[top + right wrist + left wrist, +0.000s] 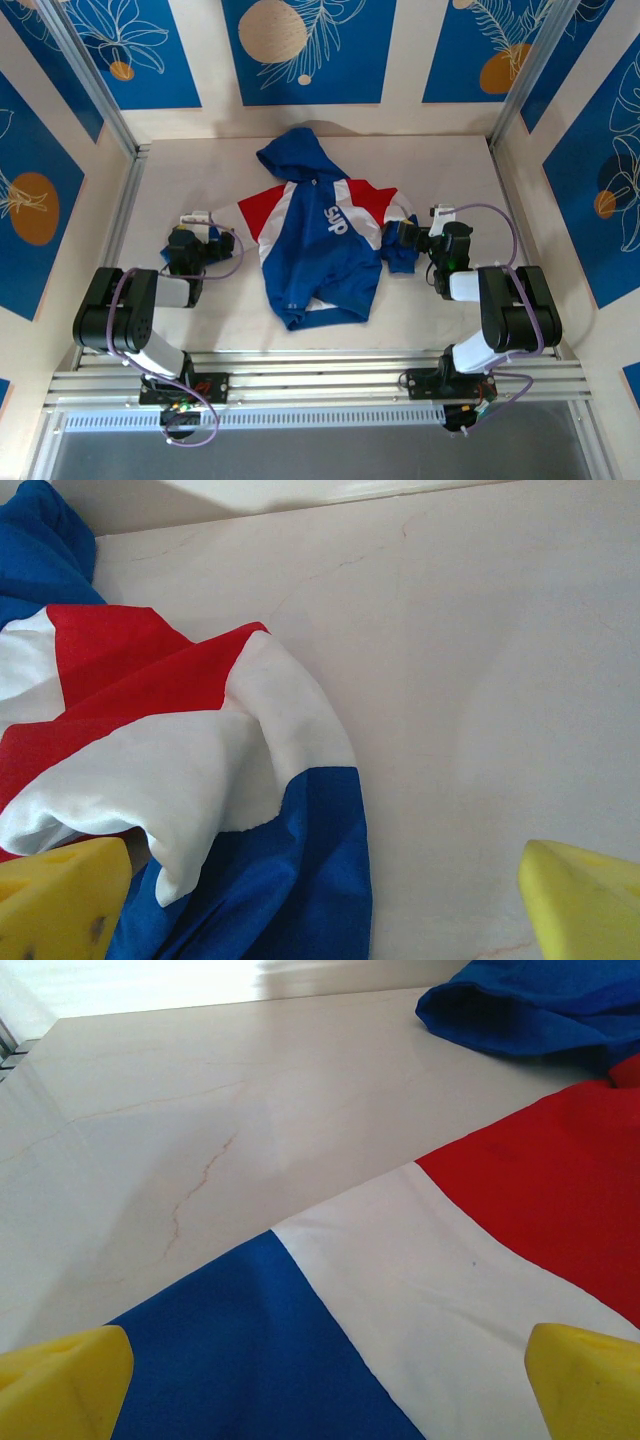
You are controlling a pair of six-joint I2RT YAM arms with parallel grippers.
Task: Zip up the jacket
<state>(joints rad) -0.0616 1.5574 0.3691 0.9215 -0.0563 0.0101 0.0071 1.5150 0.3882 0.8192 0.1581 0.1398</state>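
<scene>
The jacket (318, 245) lies flat in the middle of the table, hood toward the back wall, white lettering facing up, and its hem rumpled at the near end. I cannot make out its zipper. My left gripper (216, 243) is open at the tip of the jacket's left sleeve. In the left wrist view its yellow fingertips (62, 1388) straddle the blue, white and red sleeve (420, 1290). My right gripper (402, 238) is open at the bunched right sleeve. Its yellow fingertips (585, 905) frame the crumpled sleeve (220, 780), which lies toward the left finger.
The pale tabletop (180, 180) is boxed in by side walls and aluminium posts (95, 80). A metal rail (320, 380) runs along the near edge by the arm bases. The hood (530, 1005) lies at the far right of the left wrist view.
</scene>
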